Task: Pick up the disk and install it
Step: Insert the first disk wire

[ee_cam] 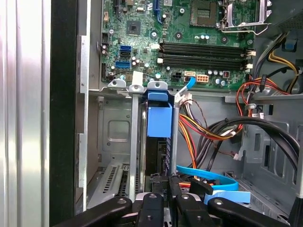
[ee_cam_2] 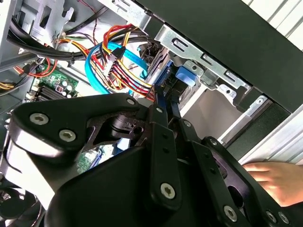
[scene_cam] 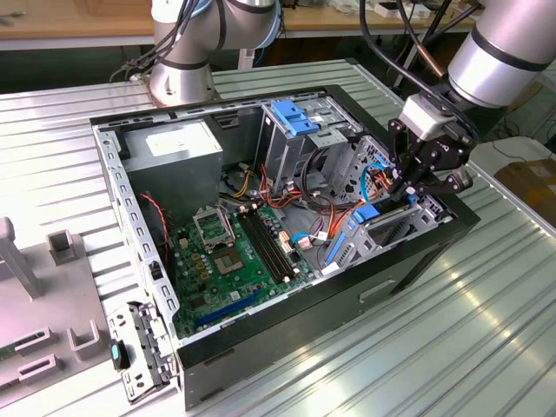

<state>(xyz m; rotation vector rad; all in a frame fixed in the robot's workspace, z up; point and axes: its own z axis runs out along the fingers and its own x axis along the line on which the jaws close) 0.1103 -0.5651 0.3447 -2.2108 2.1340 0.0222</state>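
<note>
The disk [ee_cam: 158,118] stands on edge in a slot of the metal bay at the open computer case's [scene_cam: 287,339] end, at the exterior view's right. Its bright blue carrier end faces the motherboard [ee_cam: 189,28]. My gripper [ee_cam: 164,183] is shut on the disk's dark rear edge, with black fingers [ee_cam: 152,201] on either side. In the second wrist view the gripper [ee_cam_2: 164,101] pinches the thin blue-edged disk [ee_cam_2: 184,75] in front of the bay. In the exterior view the gripper [scene_cam: 404,193] hangs over the bay, beside the disk's blue end [scene_cam: 368,211].
Bundles of red, yellow, orange and blue cables [ee_cam_2: 118,61] lie close beside the bay. A tall drive cage with a blue bracket [scene_cam: 295,117] stands behind it. A person's hand [ee_cam_2: 272,177] rests outside the case. Grey fixtures [scene_cam: 52,287] sit at the exterior view's left.
</note>
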